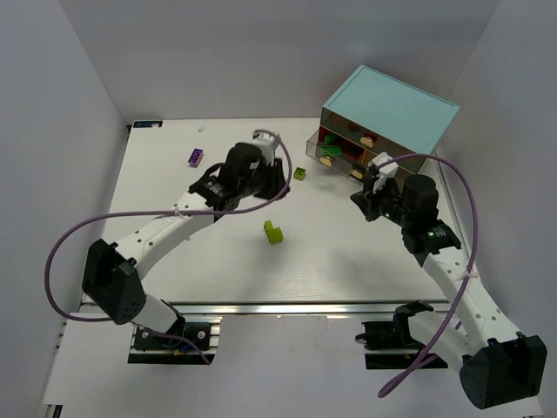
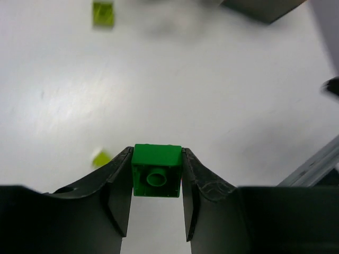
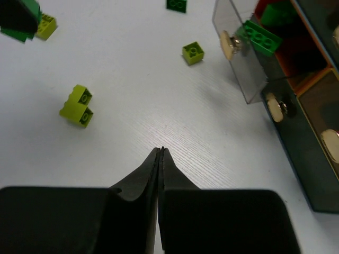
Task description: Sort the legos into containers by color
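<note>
My left gripper is shut on a dark green lego, held between both fingers above the table. My right gripper is shut and empty, high over bare table in front of the cabinet. One smoky drawer stands pulled out with a green lego in it; the red compartment behind it also holds a green one. Loose on the table are a lime L-shaped lego, also in the right wrist view, a small lime-green lego, a dark green lego and a purple lego.
The other drawers with tan knobs are shut. White walls close in the table on the left, back and right. The right arm's purple cable loops beside the cabinet. A lime lego lies ahead of my left gripper.
</note>
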Controlling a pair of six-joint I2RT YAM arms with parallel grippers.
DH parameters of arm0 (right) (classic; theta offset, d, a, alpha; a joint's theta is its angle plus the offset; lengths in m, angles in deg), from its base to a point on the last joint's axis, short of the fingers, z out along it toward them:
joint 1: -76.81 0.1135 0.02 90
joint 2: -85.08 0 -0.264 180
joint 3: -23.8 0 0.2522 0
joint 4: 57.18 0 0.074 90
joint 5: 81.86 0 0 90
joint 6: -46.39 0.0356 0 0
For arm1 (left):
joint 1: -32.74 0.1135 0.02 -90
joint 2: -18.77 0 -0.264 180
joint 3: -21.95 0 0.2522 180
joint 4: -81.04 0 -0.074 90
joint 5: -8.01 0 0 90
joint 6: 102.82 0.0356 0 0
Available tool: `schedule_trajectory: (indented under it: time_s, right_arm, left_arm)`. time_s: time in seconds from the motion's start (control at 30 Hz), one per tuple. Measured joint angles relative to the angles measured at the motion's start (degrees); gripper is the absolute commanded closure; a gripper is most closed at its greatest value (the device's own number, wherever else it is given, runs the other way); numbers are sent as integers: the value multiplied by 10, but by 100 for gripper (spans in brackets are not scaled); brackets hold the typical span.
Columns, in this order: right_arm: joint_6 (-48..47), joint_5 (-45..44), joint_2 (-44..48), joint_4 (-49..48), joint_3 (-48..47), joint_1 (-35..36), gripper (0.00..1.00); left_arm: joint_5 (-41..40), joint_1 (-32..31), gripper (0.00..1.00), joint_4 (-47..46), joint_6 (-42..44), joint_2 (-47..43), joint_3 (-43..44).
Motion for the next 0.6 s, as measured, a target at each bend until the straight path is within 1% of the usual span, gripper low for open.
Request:
schedule_trajectory:
  time_s: [0.1,0.2,0.4,0.5,0.6]
  right_arm:
    - [13,-34,9,-4,0,-7,100]
    - [17,-54,15,-7,0,-14,100]
    - [20,-63,16,-8,0,-19,100]
    - [20,-63,16,-8,0,-19,100]
    - [20,-61,15,-9,0,-20,100]
  left_arm:
    - [25,0,99,-76,-5,57,89]
    - [34,-1,99,-142,-7,155,186]
    - [31,-1,98,-202,-5,346,345]
    - [25,-1,98,-233,-5,404,381]
    - [15,-1,97,-266,-6,432,388]
